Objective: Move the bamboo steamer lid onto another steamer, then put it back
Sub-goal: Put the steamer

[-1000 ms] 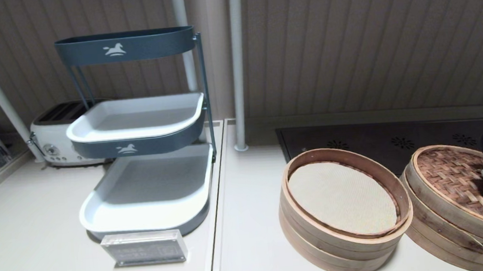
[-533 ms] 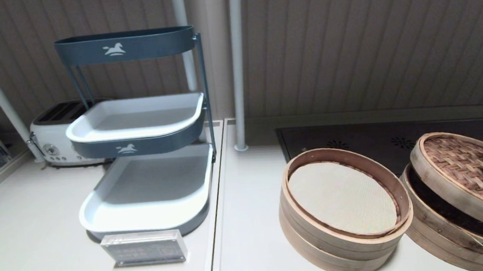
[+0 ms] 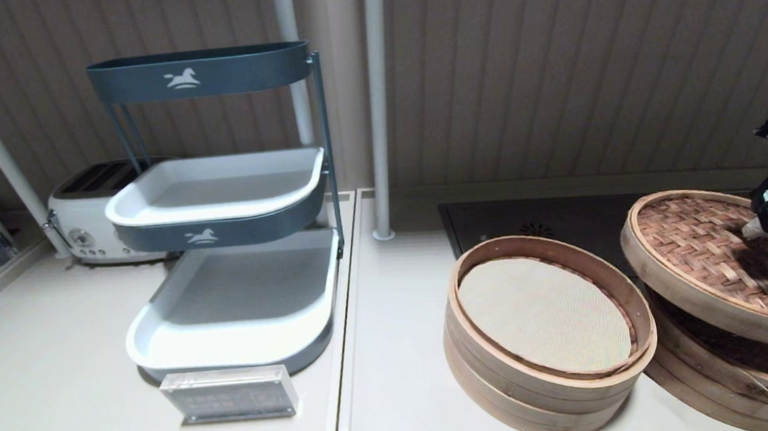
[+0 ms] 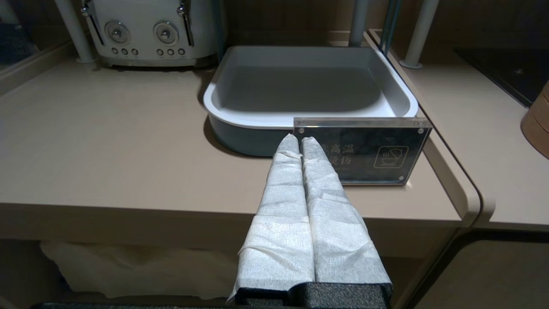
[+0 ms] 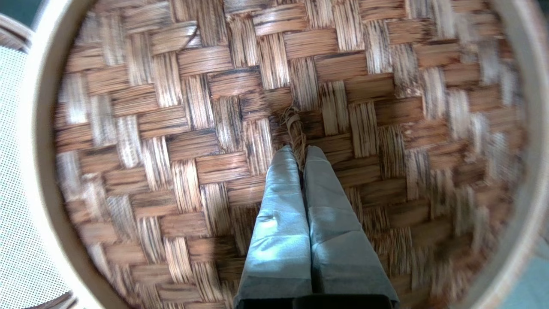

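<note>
the bamboo steamer lid (image 3: 724,264) hangs tilted above the shallower steamer (image 3: 732,370), its centre knot (image 5: 294,128) pinched in the right gripper (image 5: 299,150) jaws, so it should travel level and slowly toward the mesh-lined steamer (image 3: 547,333); the left gripper (image 4: 299,143) idles with jaws closed.

Dim, even indoor light; soft shadows under the tiered rack (image 3: 219,208) on the worktop (image 3: 45,352); motion blur across the bamboo steamer lid (image 5: 450,171) weave in the right wrist view.
</note>
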Controlling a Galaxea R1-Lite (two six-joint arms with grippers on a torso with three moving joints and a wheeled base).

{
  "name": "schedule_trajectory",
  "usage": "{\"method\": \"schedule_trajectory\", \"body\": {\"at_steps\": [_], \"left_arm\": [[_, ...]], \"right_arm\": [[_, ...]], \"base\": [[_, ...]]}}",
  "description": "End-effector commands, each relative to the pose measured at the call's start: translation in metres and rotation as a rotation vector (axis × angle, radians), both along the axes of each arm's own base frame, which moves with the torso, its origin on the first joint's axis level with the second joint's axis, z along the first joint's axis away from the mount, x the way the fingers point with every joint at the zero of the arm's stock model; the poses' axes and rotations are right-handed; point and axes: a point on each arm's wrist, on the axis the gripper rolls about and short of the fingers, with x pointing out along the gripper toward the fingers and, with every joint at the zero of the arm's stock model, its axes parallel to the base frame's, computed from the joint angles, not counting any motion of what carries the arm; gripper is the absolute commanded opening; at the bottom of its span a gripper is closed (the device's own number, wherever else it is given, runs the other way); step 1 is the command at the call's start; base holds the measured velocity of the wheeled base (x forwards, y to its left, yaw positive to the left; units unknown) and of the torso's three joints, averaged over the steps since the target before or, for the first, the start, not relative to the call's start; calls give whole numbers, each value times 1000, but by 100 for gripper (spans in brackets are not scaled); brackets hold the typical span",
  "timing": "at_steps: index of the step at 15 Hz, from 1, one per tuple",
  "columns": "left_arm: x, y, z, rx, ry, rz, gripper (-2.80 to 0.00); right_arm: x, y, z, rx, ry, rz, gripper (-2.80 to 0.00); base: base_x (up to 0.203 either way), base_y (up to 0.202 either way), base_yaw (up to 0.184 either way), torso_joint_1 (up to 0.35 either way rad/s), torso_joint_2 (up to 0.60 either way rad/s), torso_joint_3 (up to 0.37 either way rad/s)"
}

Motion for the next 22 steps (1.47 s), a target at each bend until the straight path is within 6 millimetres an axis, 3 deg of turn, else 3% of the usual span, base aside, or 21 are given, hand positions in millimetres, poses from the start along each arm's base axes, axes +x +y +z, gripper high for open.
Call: {"method": "schedule_trajectory", "body": {"at_steps": [1, 4, 6, 8, 10, 15, 22], "left_arm": [[2, 0, -8, 1, 25, -1, -280], [2, 0, -8, 2, 25, 1, -280], [2, 0, -8, 0, 25, -1, -280], [2, 0, -8, 2, 24, -1, -280], [2, 0, -8, 0, 25, 0, -280], [2, 0, -8, 0, 25, 0, -280], [2, 0, -8, 0, 25, -1, -280]], "right_arm": [[5, 16, 4, -14, -8, 47, -280], [14, 41, 8, -14, -20, 91, -280], [15, 43, 8, -12, -22, 92, -280], [22, 66, 10, -10, -32, 163, -280], [25, 71, 11, -12, -33, 164, -280], [37, 122, 7, -45, -20, 243, -280], [40, 155, 4, -64, -14, 302, -280]], "base": [[0, 0, 0, 0, 0, 0], [0, 0, 0, 0, 0, 0], [0, 0, 0, 0, 0, 0], [0, 0, 0, 0, 0, 0], [0, 0, 0, 0, 0, 0], [0, 0, 0, 0, 0, 0], [0, 0, 0, 0, 0, 0]]}}
